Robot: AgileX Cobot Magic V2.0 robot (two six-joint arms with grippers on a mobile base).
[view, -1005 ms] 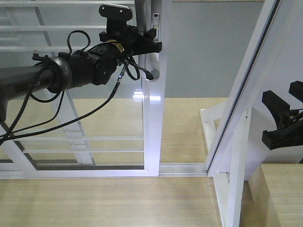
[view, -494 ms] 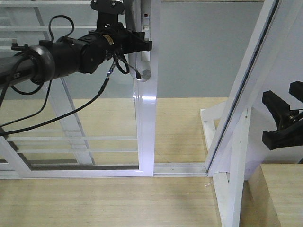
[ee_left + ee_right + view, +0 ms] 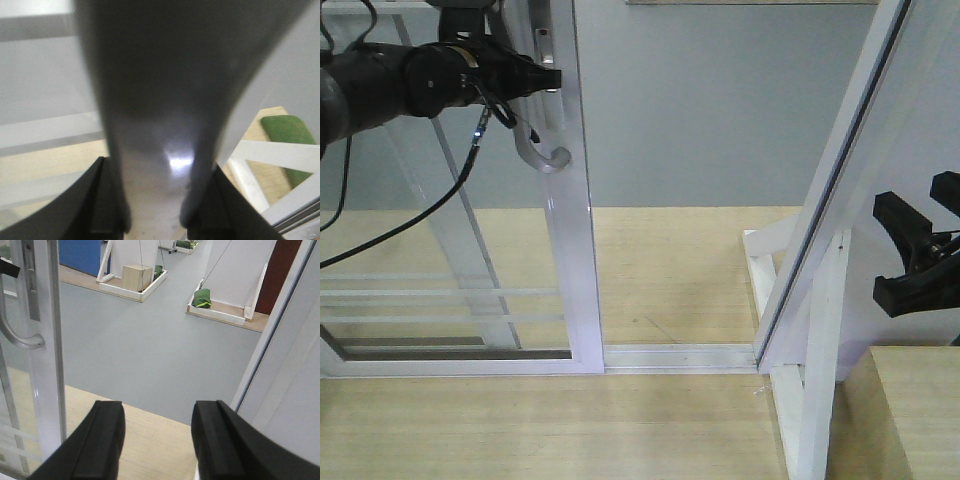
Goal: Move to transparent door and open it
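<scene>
Transparent door (image 3: 572,260); left gripper (image 3: 546,76) clamps handle (image 3: 548,152)

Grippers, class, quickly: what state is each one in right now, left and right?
Left gripper: closed on the handle of the transparent door.
Right gripper: open, holding nothing.

Left arm (image 3: 365,85): your tube was dark grey and rounded, its wrist black.
Cables (image 3: 453,190): thin black ones looped beside your wrist.
Right gripper (image 3: 157,409): yours was matte black, with broad blunt fingers (image 3: 100,440).
</scene>
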